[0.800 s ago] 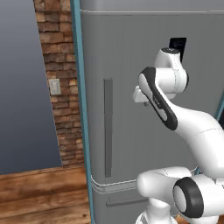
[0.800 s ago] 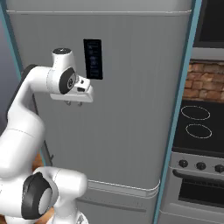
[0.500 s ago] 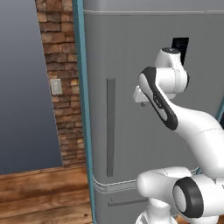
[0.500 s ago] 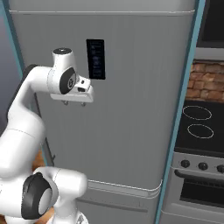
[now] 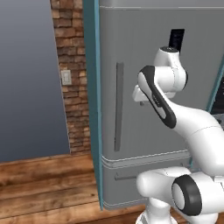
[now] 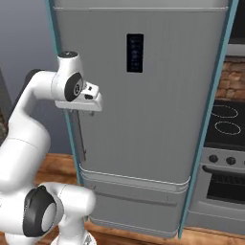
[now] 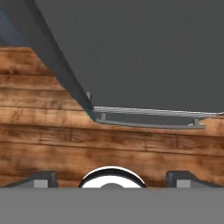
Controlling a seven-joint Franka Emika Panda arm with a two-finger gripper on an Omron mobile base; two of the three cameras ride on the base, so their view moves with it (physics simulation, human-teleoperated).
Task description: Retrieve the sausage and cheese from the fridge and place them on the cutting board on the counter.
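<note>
fridge [image 6: 143,119]: tall grey unit, door shut; interior is hidden, so sausage and cheese cannot be made out. Top edge is cut off in both base views.
fridge handle [image 5: 118,107]: long vertical bar near the door's left edge; in the right base view only its top is covered by the arm.
drawer handle [image 7: 148,123]: horizontal grey bar at the fridge's lower edge, seen from the hand view, above the floor.
display panel [image 6: 135,52]: dark panel high on the door; in the left base view it is partly covered by the arm.
gripper [image 7: 112,177]: held in front of the door at handle height, pointed down. Fingertips are seen far apart at the bottom corners of the hand view, nothing between them, so it is released. In the base views the fingers are hidden under the hand and hard to resolve.
wood floor [image 5: 39,183]: brown planks left of the fridge.
brick wall [image 5: 72,74]: strip left of the fridge's teal edge, with a pale wall switch [image 5: 66,78] on it.
stove [image 6: 225,143]: at the right edge of the right base view, cut off by the frame; burner rings and knobs are visible.
cutting board, counter: not made out anywhere.
</note>
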